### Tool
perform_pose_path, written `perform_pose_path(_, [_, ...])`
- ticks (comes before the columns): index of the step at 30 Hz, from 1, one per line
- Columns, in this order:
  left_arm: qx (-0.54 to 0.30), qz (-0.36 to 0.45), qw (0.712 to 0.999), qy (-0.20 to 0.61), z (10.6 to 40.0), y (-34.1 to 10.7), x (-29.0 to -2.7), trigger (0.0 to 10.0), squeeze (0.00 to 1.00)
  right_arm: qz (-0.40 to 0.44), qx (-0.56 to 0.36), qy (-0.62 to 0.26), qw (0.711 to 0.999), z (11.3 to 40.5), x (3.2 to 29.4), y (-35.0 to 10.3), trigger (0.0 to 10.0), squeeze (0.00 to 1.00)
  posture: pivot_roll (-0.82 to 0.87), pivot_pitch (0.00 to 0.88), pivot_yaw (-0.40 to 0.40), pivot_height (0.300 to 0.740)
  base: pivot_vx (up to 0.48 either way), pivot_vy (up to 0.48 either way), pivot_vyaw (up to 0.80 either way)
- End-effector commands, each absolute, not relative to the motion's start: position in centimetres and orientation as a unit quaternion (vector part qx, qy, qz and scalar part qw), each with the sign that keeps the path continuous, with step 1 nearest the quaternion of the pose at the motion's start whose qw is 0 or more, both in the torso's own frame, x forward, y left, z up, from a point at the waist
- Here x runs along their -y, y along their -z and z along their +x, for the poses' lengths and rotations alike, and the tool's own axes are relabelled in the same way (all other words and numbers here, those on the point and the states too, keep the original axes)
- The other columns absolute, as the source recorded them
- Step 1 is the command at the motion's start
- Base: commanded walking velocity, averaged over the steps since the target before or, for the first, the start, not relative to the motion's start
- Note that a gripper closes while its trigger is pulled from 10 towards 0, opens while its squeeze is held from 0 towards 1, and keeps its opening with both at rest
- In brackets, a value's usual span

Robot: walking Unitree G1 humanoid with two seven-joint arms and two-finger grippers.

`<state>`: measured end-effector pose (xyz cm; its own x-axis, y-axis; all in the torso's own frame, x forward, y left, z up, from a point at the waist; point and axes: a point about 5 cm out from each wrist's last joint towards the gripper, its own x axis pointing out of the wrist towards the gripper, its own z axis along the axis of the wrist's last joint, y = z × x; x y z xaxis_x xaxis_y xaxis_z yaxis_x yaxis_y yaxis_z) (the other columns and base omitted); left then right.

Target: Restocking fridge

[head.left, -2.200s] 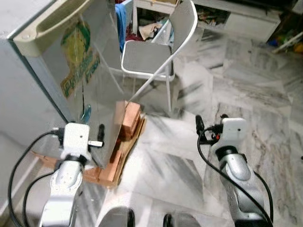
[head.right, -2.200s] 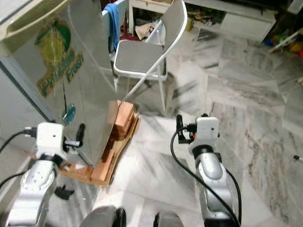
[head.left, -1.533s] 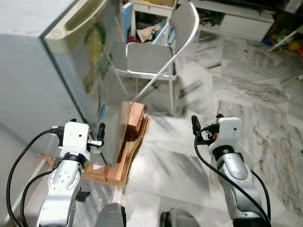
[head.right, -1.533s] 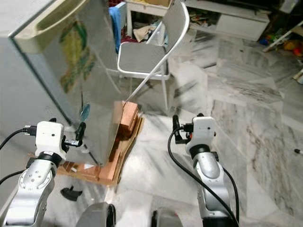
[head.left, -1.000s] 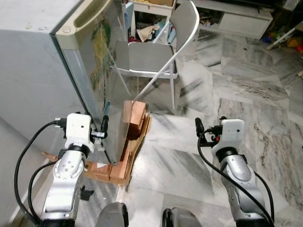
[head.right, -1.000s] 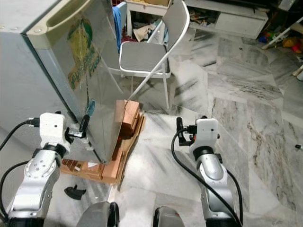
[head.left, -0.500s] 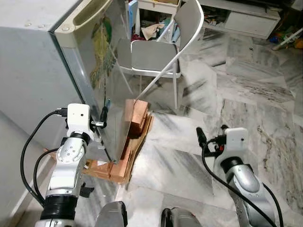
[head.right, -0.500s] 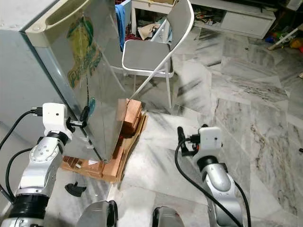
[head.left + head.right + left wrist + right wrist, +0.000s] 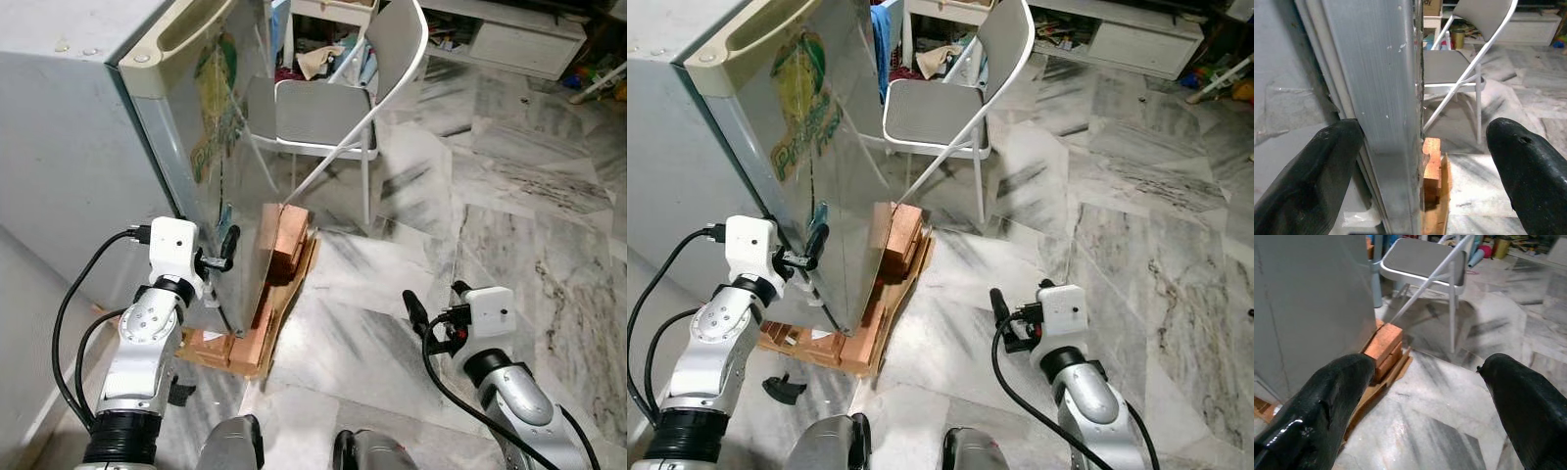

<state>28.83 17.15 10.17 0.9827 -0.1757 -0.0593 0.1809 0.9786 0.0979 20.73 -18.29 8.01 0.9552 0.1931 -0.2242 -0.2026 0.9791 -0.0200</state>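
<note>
The fridge [image 9: 774, 147] stands tall at the left of the scene, its long axis upright, its grey door facing right toward the folding chair [image 9: 940, 108]. On the door is a green and yellow sticker [image 9: 803, 108] whose green lettering seems to read "Fresh" at its end, though the rest is too skewed to read. A pale handle recess [image 9: 186, 39] runs along the door's top edge.

The left gripper [image 9: 1420, 161] is at the door's near vertical edge, low down. In the left wrist view its fingers [image 9: 1308, 171] are spread wide, one on the fridge's side wall and the other out past the door face, so the metal edge runs between them; whether either finger touches it cannot be told.

The fridge rests on a wooden pallet [image 9: 852, 343], with brick-coloured blocks [image 9: 284, 235] stacked against it on the right.

The right gripper [image 9: 1422, 382] hangs low at the near right over the marble floor [image 9: 1117, 225], well apart from the fridge, fingers spread and holding nothing.
</note>
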Motion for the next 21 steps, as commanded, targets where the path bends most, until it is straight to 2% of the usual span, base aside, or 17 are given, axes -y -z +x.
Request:
perform_pose_path(1, [-0.021, 0.062, 0.994, 0.091, 29.3, -10.3, -16.8, 10.0, 0.0, -0.017, -0.112, -0.111, 0.987, 20.5, 18.2, -8.3, 10.0, 0.0, 0.01, 0.104, -0.051, 0.74, 0.0, 0.0, 0.0])
perform_pose_path(6, [-0.017, 0.063, 0.996, 0.069, 30.5, -10.6, -17.0, 10.0, 0.0, 0.004, -0.125, -0.136, 0.983, 19.9, 18.2, -8.0, 10.0, 0.0, 0.01, 0.103, -0.053, 0.74, 0.0, 0.0, 0.0])
perform_pose_path(9, [0.0, 0.086, 0.994, 0.063, 31.7, -11.0, -16.3, 10.0, 0.0, 0.005, -0.125, -0.144, 0.982, 19.1, 18.4, -7.8, 10.0, 0.0, 0.01, 0.093, -0.049, 0.74, 0.0, 0.0, 0.0])
perform_pose_path(13, [0.037, 0.111, 0.983, 0.141, 32.7, -12.2, -12.1, 10.0, 0.0, -0.008, -0.138, -0.146, 0.98, 17.5, 19.3, -7.3, 10.0, 0.0, 0.01, 0.088, -0.044, 0.74, 0.0, 0.0, 0.0])
perform_pose_path(16, [0.061, 0.112, 0.957, 0.261, 31.5, -12.8, -7.5, 10.0, 0.0, -0.008, -0.152, -0.141, 0.978, 16.2, 20.0, -6.8, 10.0, 0.0, 0.0, 0.084, -0.043, 0.74, 0.0, 0.0, 0.0])
perform_pose_path(17, [0.07, 0.107, 0.941, 0.314, 30.1, -12.8, -5.0, 10.0, 0.0, -0.01, -0.154, -0.142, 0.978, 15.7, 20.1, -6.6, 10.0, 0.0, 0.0, 0.085, -0.039, 0.74, 0.0, 0.0, 0.0])
perform_pose_path(21, [0.079, 0.11, 0.941, 0.31, 29.6, -12.7, -4.2, 10.0, 0.0, -0.012, -0.148, -0.146, 0.978, 15.6, 19.9, -6.7, 10.0, 0.0, -0.01, 0.084, -0.033, 0.74, 0.0, 0.0, 0.0])
